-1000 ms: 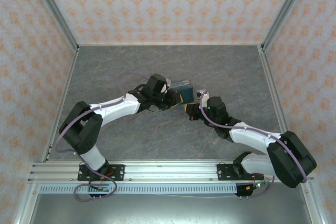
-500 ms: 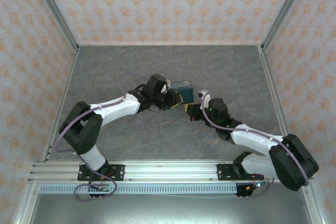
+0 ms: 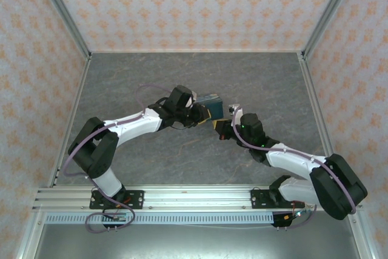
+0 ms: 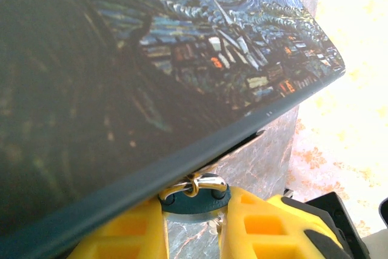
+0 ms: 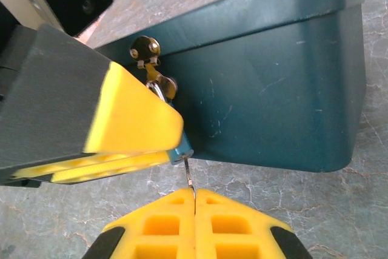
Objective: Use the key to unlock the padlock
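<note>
The tiny teal padlock [image 4: 195,202] hangs by its metal shackle [image 4: 200,184] from the hasp [image 5: 145,49] of the Starry-Night tin. My left gripper [image 4: 193,211] is shut on the padlock body, one yellow finger on each side. In the right wrist view the padlock's lower corner [image 5: 182,150] pokes out under the left finger [image 5: 130,119]. The thin silvery key [image 5: 190,176] stands upright with its tip at the padlock's bottom. My right gripper [image 5: 194,196] is shut on the key's lower end. From above, both grippers [image 3: 206,115] [image 3: 222,127] meet at the tin's near corner.
The blue painted tin [image 3: 211,101] lies mid-table on the grey marbled surface [image 3: 133,77], its teal side wall [image 5: 267,83] right behind the padlock. Patterned walls enclose the table on three sides. Open floor lies behind and to both sides of the tin.
The right wrist has shifted very slightly away from the padlock. The left arm and the tin have held still.
</note>
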Controlling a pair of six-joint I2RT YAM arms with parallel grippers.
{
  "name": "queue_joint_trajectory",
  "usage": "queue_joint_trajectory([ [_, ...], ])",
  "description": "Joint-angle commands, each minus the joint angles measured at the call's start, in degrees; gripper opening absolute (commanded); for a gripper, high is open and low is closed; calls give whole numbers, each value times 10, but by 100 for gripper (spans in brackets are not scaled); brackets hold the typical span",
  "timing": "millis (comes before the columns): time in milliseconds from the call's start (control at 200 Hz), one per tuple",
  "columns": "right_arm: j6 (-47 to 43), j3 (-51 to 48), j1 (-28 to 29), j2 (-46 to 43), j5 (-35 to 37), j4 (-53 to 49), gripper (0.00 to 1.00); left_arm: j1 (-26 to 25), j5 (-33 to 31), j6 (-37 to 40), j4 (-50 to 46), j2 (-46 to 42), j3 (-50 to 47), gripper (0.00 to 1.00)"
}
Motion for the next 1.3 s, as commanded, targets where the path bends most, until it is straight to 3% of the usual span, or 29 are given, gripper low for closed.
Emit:
queue_joint_trajectory([
  [0,0,10,2,7,9,24,0,-2,-1,-1,18,-13,2,21],
  [1291,7,-6,2,-8,11,31,0,-2,-7,1,14,-6,1,21],
])
